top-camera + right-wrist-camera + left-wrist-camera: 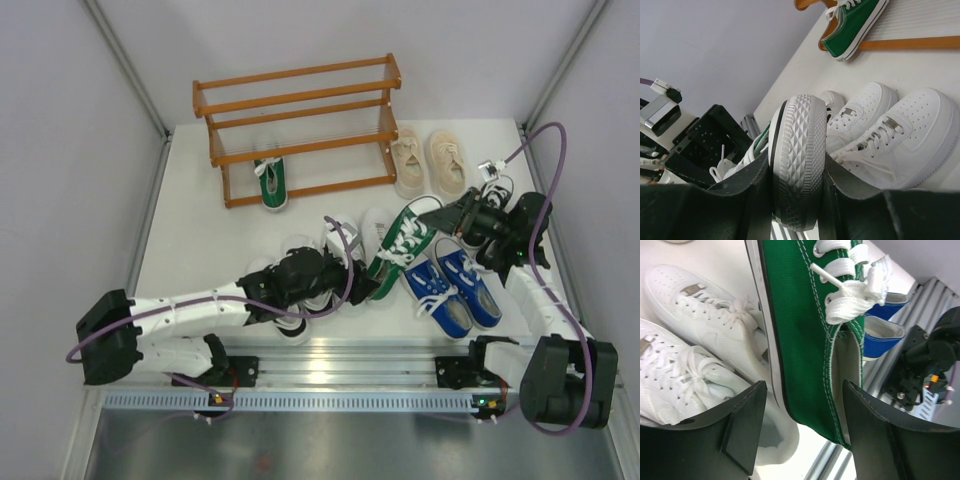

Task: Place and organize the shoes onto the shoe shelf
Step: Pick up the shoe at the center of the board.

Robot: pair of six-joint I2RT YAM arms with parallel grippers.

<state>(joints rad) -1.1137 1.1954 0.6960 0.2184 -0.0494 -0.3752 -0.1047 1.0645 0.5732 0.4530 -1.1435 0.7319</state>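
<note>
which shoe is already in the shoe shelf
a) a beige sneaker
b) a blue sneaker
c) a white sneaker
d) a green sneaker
d: a single green sneaker sits in the bottom level of the shoe shelf, while the blue pair, the beige pair, the white sneakers and the other green sneaker are all outside it.

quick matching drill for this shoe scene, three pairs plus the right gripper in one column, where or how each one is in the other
1 beige pair
2 blue pair
3 white pair
4 right gripper

a clamped on a green shoe
b just right of the shelf
c partly under the left arm
d between the held green shoe and the right arm

Pairs: 1-b, 2-d, 3-c, 4-a
</note>
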